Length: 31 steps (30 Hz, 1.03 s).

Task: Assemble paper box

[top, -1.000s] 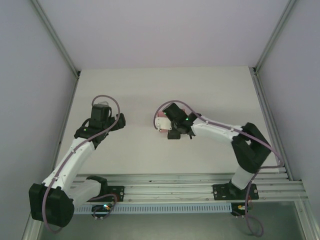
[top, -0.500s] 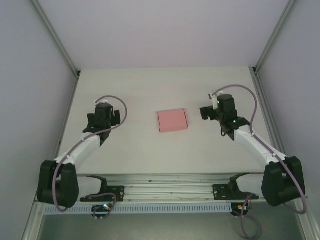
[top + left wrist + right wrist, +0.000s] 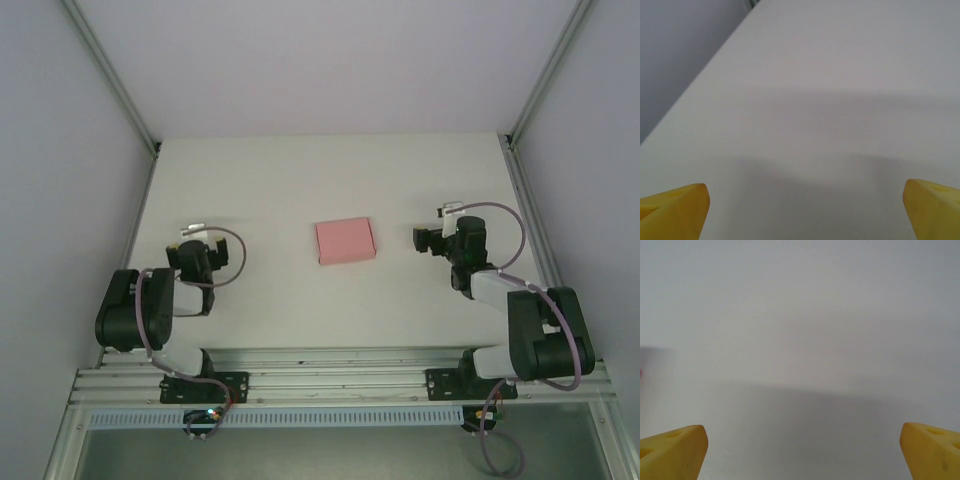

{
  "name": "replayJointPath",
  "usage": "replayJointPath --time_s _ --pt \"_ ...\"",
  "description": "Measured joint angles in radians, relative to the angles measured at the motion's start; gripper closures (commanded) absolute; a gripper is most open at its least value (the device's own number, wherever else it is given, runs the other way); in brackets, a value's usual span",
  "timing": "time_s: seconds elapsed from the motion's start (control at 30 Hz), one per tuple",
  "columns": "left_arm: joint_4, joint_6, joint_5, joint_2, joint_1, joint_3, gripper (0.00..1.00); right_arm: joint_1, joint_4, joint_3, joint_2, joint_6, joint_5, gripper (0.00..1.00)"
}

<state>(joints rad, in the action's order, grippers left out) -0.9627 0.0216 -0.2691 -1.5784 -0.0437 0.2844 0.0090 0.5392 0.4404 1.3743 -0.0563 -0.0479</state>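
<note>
The paper box [image 3: 345, 240] is a small closed pink rectangle lying flat in the middle of the white table [image 3: 300, 180], with nothing touching it. My left gripper [image 3: 193, 247] sits folded back well to the left of the box; its yellow fingertips [image 3: 675, 210] stand wide apart over bare table, so it is open and empty. My right gripper [image 3: 432, 239] is folded back to the right of the box. It is open too, its yellow fingertips [image 3: 930, 450] far apart with nothing between them.
Grey walls with metal corner posts [image 3: 110, 75] close in the table on the left, right and back. The aluminium rail [image 3: 330, 375] carrying both arm bases runs along the near edge.
The right arm has drawn back to the right. The left arm has folded back to the left. The box has stayed in the middle.
</note>
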Motion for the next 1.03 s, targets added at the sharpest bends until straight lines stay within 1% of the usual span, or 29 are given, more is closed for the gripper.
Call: replayJointPath --time_s 0.1,0.17,0.2,0.27,0.5,1.03 --pt "-0.031 -0.001 0.027 -0.001 0.003 0.014 0.0 -0.001 0.194 -0.097 -0.012 0.003 -0.048 0.0" --pt "-0.034 -0.002 0.042 -0.001 0.006 0.035 0.0 0.0 0.411 -0.173 0.084 0.008 -0.063 0.0" --pt "-0.034 -0.002 0.048 0.0 0.011 0.045 0.0 0.002 0.435 -0.178 0.139 0.01 -0.063 0.0" --pt "-0.033 -0.004 0.061 0.0 0.021 0.059 0.0 0.002 0.372 -0.171 0.166 0.011 -0.069 0.0" --pt "-0.028 -0.006 0.077 0.0 0.032 0.063 0.0 -0.05 0.379 -0.048 0.171 0.063 -0.081 0.0" --pt "-0.025 -0.006 0.083 0.0 0.032 0.063 0.0 -0.05 0.373 -0.049 0.171 0.08 -0.08 0.0"
